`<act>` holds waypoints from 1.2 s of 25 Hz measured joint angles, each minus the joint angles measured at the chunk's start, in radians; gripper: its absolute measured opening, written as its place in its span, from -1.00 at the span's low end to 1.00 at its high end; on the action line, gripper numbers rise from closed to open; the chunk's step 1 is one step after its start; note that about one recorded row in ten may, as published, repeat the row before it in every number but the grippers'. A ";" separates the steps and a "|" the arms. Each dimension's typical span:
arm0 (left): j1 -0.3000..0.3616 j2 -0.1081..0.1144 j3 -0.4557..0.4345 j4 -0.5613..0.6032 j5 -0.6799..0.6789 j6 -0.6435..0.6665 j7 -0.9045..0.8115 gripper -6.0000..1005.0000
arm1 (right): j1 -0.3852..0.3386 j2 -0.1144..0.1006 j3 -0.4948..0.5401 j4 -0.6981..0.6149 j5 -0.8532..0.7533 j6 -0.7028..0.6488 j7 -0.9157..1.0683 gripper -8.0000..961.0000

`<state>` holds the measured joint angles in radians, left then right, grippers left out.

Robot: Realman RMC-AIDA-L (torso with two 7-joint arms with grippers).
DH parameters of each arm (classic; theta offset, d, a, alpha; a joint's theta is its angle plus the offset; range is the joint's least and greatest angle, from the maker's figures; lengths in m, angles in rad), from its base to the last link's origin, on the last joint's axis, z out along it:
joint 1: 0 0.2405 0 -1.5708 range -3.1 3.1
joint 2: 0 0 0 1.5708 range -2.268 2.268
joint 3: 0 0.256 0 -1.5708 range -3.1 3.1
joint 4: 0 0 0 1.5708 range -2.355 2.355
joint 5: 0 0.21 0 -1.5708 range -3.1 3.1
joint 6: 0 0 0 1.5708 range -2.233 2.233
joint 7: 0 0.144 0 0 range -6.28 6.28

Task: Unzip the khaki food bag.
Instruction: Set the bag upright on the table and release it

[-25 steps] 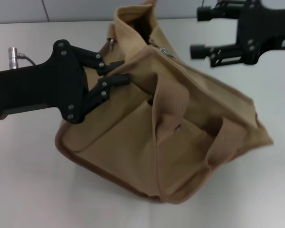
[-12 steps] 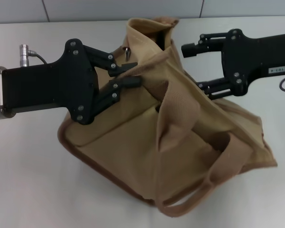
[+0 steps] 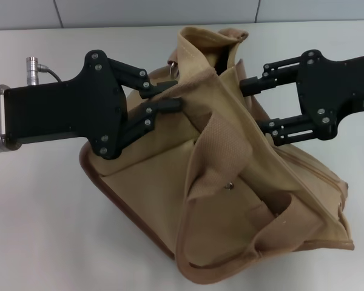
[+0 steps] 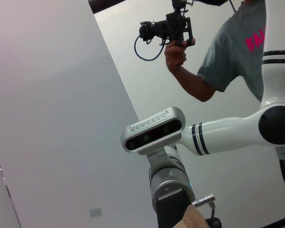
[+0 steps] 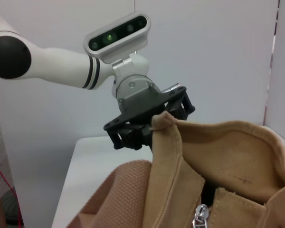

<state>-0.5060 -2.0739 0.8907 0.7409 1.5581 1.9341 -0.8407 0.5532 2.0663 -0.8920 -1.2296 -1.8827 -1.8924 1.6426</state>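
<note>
Tan canvas fills the head view: the bag (image 3: pixel 230 182) slumps on the white desk (image 3: pixel 42 224) between both arms, the left claw (image 3: pixel 173 97) pinching its raised top edge and the right claw (image 3: pixel 255 106) spread apart against the far side of that edge. The left wrist view shows only a scrap of canvas. The right wrist view shows the left claw (image 5: pixel 149 128) clamped on the bag's upturned rim, zipper pull (image 5: pixel 199 216) below.

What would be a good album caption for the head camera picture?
Left gripper pinches the khaki food bag while right gripper straddles its top.
</note>
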 joint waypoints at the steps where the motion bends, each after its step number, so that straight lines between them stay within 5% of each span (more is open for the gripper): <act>1: 0.000 0.000 0.001 0.000 0.000 0.000 0.000 -0.81 | 0.002 0.001 -0.002 0.000 -0.007 0.003 0.002 0.42; 16: -0.005 -0.003 0.003 0.000 -0.011 -0.009 0.000 -0.81 | 0.039 0.013 -0.126 0.000 -0.080 0.049 0.016 0.35; 30: -0.008 -0.003 0.012 -0.001 -0.026 -0.010 0.000 -0.81 | 0.026 0.016 -0.134 -0.012 -0.089 0.109 0.022 -0.81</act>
<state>-0.5139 -2.0770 0.9024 0.7403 1.5321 1.9239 -0.8406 0.5797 2.0825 -1.0260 -1.2416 -1.9718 -1.7836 1.6642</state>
